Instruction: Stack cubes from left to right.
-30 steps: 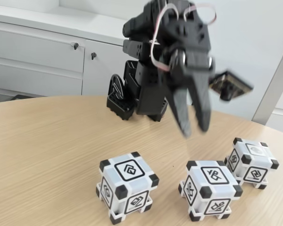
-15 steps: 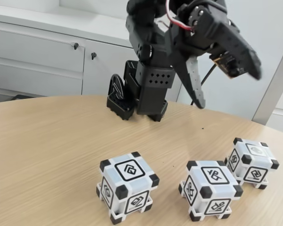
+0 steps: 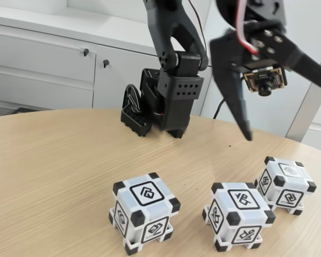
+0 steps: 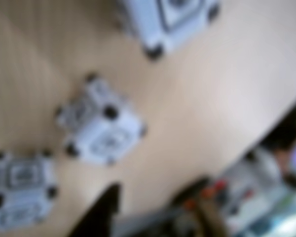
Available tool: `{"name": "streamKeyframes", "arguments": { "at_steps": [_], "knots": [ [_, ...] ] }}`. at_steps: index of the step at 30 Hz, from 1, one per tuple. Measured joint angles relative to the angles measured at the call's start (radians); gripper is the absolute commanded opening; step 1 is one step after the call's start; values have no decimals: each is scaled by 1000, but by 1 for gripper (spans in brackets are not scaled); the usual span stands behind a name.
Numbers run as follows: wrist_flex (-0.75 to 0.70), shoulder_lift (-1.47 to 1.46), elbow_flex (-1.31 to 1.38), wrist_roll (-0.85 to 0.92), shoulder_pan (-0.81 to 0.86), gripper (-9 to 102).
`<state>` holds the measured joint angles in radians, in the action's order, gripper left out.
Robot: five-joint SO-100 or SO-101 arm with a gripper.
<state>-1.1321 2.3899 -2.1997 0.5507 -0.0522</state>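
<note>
On table (image 3: 53,160): nothing stacked yet, all three cubes sit separately in rough row, fixed view. Arm (image 3: 174,80) raised above far side of table. Gripper (image 3: 289,101) high above right end of row, jaws spread wide, holding nothing; one finger (image 3: 236,101) points down, other runs off right edge. Left cube (image 3: 144,211) well apart from others. Middle cube (image 3: 239,215) near right cube (image 3: 286,184), small gap between. Wrist view blurred; three cubes visible below. Judgement: task at start, every pick and stack left.
</note>
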Motion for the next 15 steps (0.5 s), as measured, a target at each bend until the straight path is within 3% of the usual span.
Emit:
{"name": "streamKeyframes", "arguments": {
  "at_steps": [8,15],
  "knots": [
    [-2,-80,0,133,-132,45],
    [-2,-222,2,101,-153,46]
  ]
}}
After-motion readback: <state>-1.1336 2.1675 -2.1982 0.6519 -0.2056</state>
